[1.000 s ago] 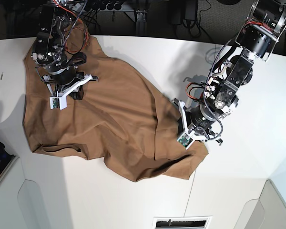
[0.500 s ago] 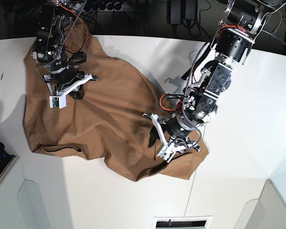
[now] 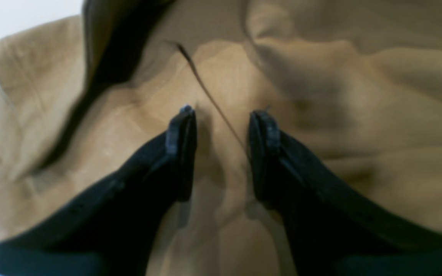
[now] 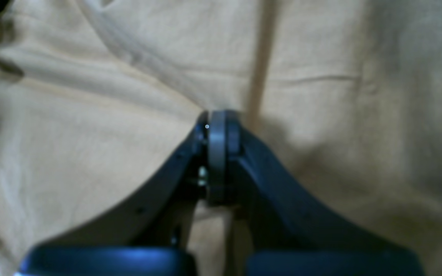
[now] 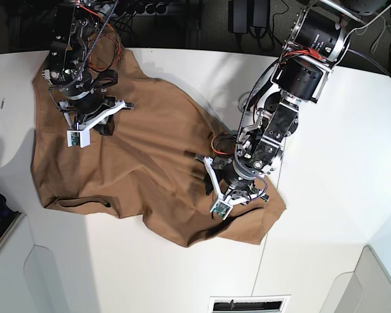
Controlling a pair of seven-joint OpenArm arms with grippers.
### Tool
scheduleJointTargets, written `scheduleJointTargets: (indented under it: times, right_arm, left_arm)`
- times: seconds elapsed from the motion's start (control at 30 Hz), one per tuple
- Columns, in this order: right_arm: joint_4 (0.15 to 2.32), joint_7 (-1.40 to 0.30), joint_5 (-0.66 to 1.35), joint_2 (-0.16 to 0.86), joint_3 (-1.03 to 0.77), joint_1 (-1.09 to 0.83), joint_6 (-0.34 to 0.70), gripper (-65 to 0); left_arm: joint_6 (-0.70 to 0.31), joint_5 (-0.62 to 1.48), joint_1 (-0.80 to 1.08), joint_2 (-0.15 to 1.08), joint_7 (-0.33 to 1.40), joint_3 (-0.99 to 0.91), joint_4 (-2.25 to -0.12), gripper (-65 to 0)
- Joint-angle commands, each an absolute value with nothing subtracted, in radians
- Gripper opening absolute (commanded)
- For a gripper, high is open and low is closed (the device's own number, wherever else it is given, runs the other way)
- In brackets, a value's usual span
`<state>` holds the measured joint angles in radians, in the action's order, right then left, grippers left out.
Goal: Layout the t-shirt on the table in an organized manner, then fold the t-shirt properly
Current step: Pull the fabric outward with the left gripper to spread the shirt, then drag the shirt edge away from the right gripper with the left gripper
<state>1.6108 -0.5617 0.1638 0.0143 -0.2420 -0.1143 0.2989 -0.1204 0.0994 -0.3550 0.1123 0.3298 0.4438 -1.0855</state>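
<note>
Left pincer [image 3: 221,115] hangs spread just over a dark crease in the t-shirt [image 5: 156,156], which sprawls rumpled across the counter [image 5: 326,130]; right pincer [image 4: 217,126], pressed together, sits on cloth at the far corner.

The white table [image 5: 326,215] carries the tan-brown t-shirt [image 5: 150,150]. The shirt lies spread and rumpled across it. A thin dark seam [image 5: 260,261] crosses the tabletop.
</note>
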Motion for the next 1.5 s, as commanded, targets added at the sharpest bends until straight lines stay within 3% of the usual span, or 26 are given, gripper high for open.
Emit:
scheduleJointTargets:
  times: [0.0, 0.03, 0.17, 0.77, 0.87, 1.03, 1.47]
  right_arm:
    - [1.623, -0.572, 0.158, 0.019, -0.245, -0.111, 0.296, -65.0]
    - [1.623, -0.572, 0.157, 0.019, -0.245, -0.111, 0.296, -65.0]
    - [1.623, -0.572, 0.157, 0.019, -0.245, -0.111, 0.296, -65.0]
    - [1.623, -0.565, 0.157, 0.019, -0.245, -0.111, 0.296, -65.0]
    - [1.623, -0.565, 0.157, 0.020, -0.245, -0.111, 0.296, -65.0]
    - [1.623, -0.557, 0.157, 0.019, -0.245, -0.111, 0.296, -65.0]
    - [1.623, -0.543, 0.157, 0.020, -0.245, -0.111, 0.296, -65.0]
  left_arm:
    - [-0.116, 0.097, -0.379, 0.111, 0.326, 0.440, -1.097, -39.5]
    - [-0.116, 0.094, -0.379, 0.111, 0.326, 0.440, -1.097, -40.6]
    - [-0.116, 0.084, -0.379, 0.112, 0.327, 0.440, -1.097, -56.3]
    - [-0.124, 0.088, -0.379, 0.136, 0.462, 0.439, -1.227, -56.9]
    - [-0.123, 0.088, -0.379, 0.136, 0.477, 0.439, -1.227, -65.0]
    - [-0.114, 0.094, -0.379, 0.159, 0.514, 0.439, -1.240, -65.0]
    - [0.011, 0.113, -0.173, 0.463, 0.542, 0.432, -1.652, -65.0]
